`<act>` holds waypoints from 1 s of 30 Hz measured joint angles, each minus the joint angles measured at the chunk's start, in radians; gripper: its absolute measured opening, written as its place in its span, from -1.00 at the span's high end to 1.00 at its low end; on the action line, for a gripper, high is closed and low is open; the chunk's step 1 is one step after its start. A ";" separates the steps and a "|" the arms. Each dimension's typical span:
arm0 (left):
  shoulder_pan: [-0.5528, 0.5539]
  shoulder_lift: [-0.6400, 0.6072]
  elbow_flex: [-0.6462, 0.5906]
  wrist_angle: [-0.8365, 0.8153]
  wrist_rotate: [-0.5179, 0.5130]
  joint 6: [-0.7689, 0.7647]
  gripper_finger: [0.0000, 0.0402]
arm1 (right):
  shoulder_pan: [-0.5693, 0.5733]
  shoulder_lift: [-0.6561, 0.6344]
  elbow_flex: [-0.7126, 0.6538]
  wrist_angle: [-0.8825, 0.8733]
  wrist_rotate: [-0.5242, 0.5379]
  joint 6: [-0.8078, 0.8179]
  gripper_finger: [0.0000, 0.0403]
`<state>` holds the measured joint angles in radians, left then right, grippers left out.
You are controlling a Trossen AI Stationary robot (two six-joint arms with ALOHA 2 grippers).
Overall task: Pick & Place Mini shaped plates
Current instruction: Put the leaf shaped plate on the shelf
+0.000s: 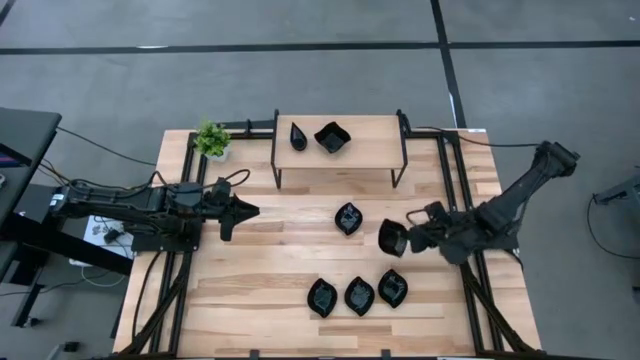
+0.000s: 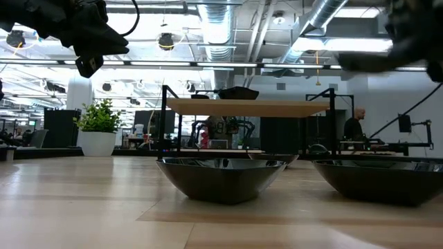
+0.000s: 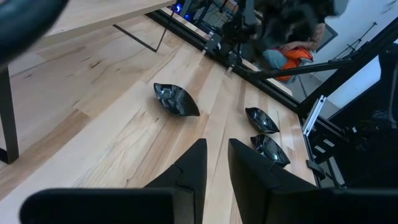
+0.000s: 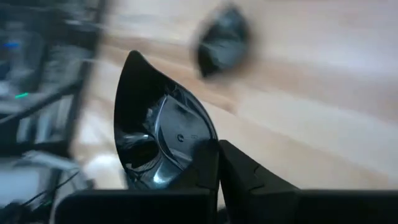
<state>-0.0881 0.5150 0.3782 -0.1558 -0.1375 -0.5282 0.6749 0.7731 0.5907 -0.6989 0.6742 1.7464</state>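
Over on the left, the left gripper (image 1: 250, 211) hangs above bare table beside the plant (image 1: 211, 139), fingers (image 3: 194, 163) parted by a narrow gap with nothing between them. Moving across to the raised shelf (image 1: 370, 150): a teardrop plate (image 1: 298, 136) and a wavy-edged square plate (image 1: 332, 137) sit on top. Below it, a leaf-like plate (image 1: 348, 218) lies alone mid-table, and a row of three plates (image 1: 359, 294) sits near the front edge. Now the right side: the right gripper (image 1: 408, 236) is clamped tight on the rim of a pointed plate (image 4: 155, 134), holding it tilted on edge, off the table, just right of the lone leaf-like plate.
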 joint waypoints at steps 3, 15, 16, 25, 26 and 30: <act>0.000 0.000 0.000 0.000 0.000 0.000 0.67 | -0.022 -0.031 0.047 0.002 0.014 -0.170 0.99; 0.000 0.000 0.000 0.003 0.000 0.000 0.67 | -0.347 -0.061 0.276 -0.030 0.001 -0.645 1.00; 0.000 0.000 0.000 0.004 0.000 0.000 0.67 | -0.389 -0.061 0.301 -0.031 -0.002 -0.673 1.00; 0.000 0.000 0.000 0.008 0.000 0.000 0.67 | -0.804 -0.035 0.489 -0.052 -0.186 -0.839 1.00; 0.000 0.000 0.000 0.008 0.000 0.000 0.67 | -0.855 -0.026 0.503 -0.052 -0.231 -0.855 1.00; 0.000 0.000 0.000 0.008 0.000 0.000 0.67 | -1.055 0.035 0.535 -0.047 -0.415 -0.909 1.00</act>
<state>-0.0880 0.5152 0.3782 -0.1474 -0.1375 -0.5282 -0.3806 0.8084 1.1252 -0.7461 0.2595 0.8374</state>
